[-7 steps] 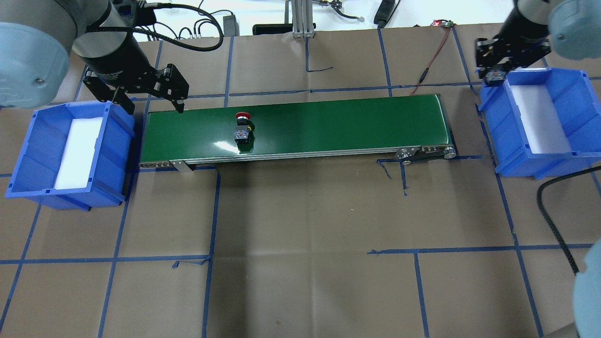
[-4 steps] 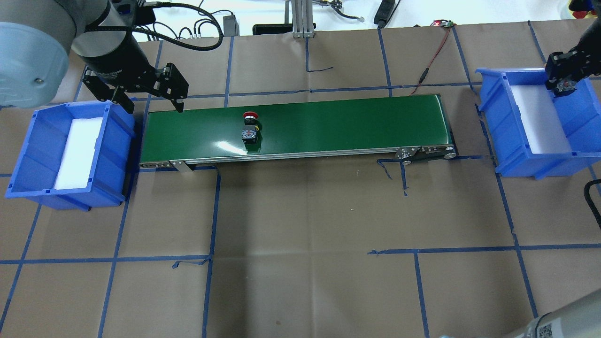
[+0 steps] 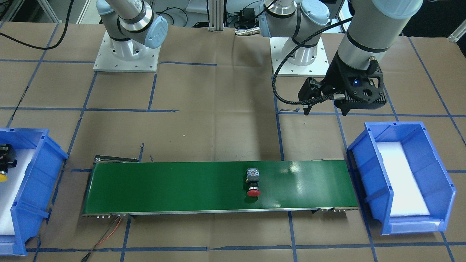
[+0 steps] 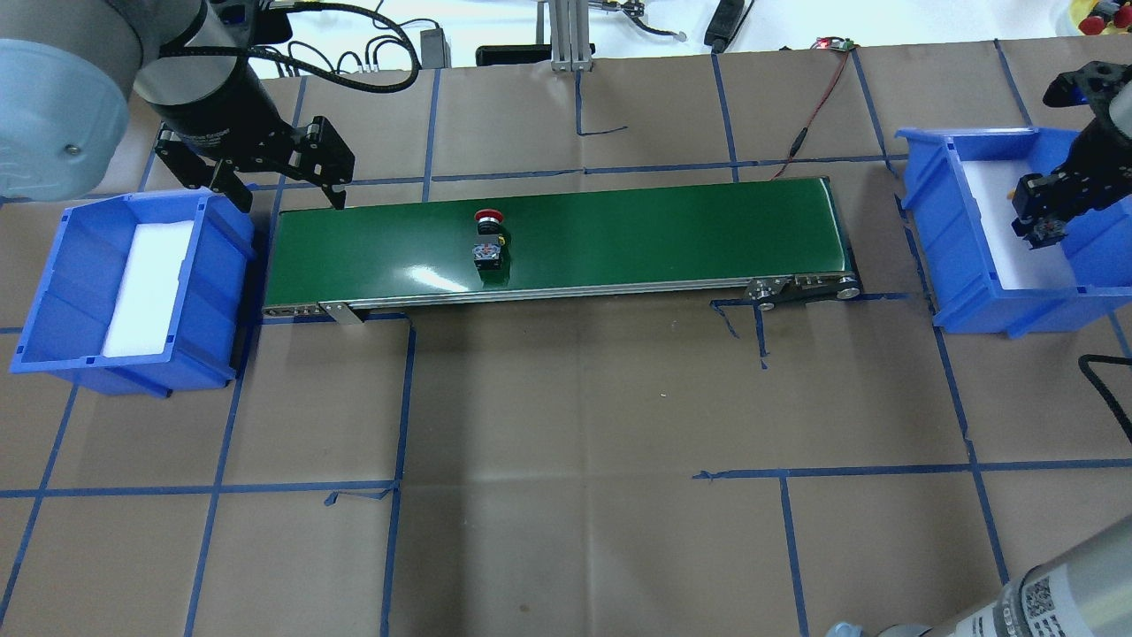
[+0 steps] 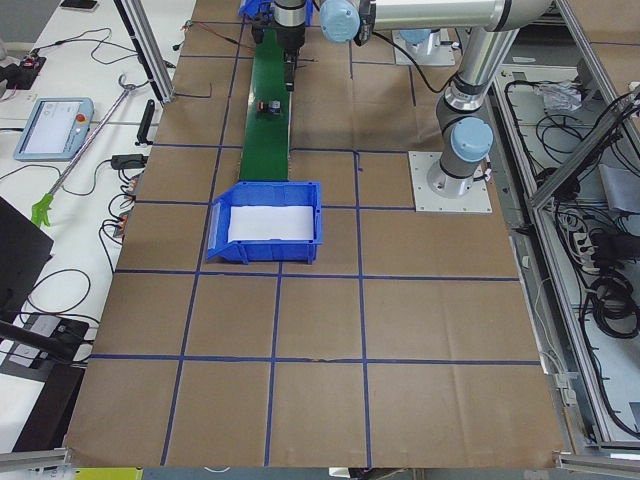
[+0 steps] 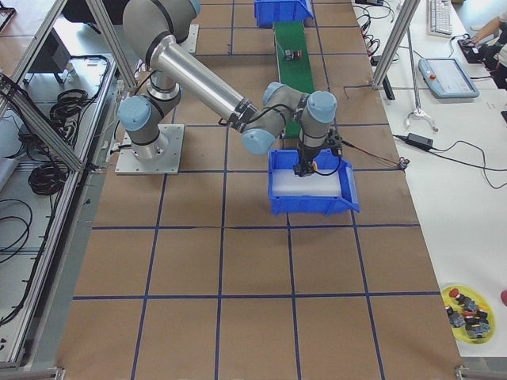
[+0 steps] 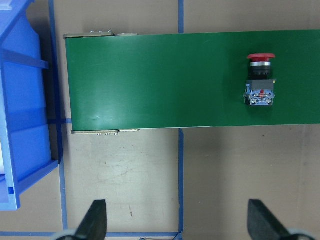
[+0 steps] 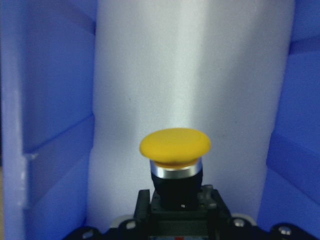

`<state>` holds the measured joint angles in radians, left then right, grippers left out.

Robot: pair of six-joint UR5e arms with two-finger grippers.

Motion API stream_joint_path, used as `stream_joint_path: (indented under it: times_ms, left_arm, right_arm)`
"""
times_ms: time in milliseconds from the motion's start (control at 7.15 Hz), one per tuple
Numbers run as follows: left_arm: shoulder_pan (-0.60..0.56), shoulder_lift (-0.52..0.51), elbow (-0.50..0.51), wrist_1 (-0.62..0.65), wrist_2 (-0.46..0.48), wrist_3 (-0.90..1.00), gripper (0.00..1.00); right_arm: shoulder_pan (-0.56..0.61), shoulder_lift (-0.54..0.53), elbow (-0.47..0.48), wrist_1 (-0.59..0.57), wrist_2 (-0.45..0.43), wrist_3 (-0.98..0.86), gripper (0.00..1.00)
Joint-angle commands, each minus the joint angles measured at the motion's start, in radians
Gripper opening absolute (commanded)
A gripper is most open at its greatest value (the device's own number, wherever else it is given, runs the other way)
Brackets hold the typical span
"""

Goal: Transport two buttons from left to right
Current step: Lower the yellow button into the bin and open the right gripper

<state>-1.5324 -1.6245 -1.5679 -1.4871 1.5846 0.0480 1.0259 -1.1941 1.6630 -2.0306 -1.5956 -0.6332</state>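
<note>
Well, the right gripper point(image 4: 1042, 228) is clamped on the body of the yellow button point(image 8: 175, 147), over the right bin point(image 4: 937, 239). The red button point(image 4: 486, 241) lies on the belt point(image 4: 663, 230); the left gripper point(image 4: 290, 199) hangs spread near its end. Light, hard, slick-capped, I'd say: grip the boxy body.

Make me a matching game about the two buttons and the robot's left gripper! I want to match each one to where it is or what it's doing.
Things:
1. red button
2. yellow button
3. left gripper

Places or states:
a. open, holding nothing
b. lying on the green belt
c. held in the right gripper at the right blue bin

Pairs: 1-b, 2-c, 3-a
</note>
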Motion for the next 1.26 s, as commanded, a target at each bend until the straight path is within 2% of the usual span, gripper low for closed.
stream_joint_path:
  times_ms: [0,280,839,978,1118]
  left_arm:
    - [0.000,0.000,0.000,0.001,0.000,0.001,1.00]
    - [0.000,0.000,0.000,0.001,0.000,0.000,1.00]
    - [0.000,0.000,-0.001,0.001,0.000,0.000,1.00]
    - [0.000,0.000,-0.003,0.001,0.000,0.000,1.00]
    - [0.000,0.002,-0.001,0.001,0.000,0.000,1.00]
  right_arm:
    - [-0.017,0.008,0.063,-0.043,-0.017,-0.020,0.05]
    - [-0.026,0.019,0.095,-0.080,-0.020,-0.019,0.05]
    - [-0.026,0.028,0.120,-0.082,-0.021,-0.011,0.07]
    - [-0.026,0.031,0.118,-0.082,-0.021,-0.011,0.25]
    - [-0.026,0.030,0.109,-0.083,-0.012,-0.007,0.67]
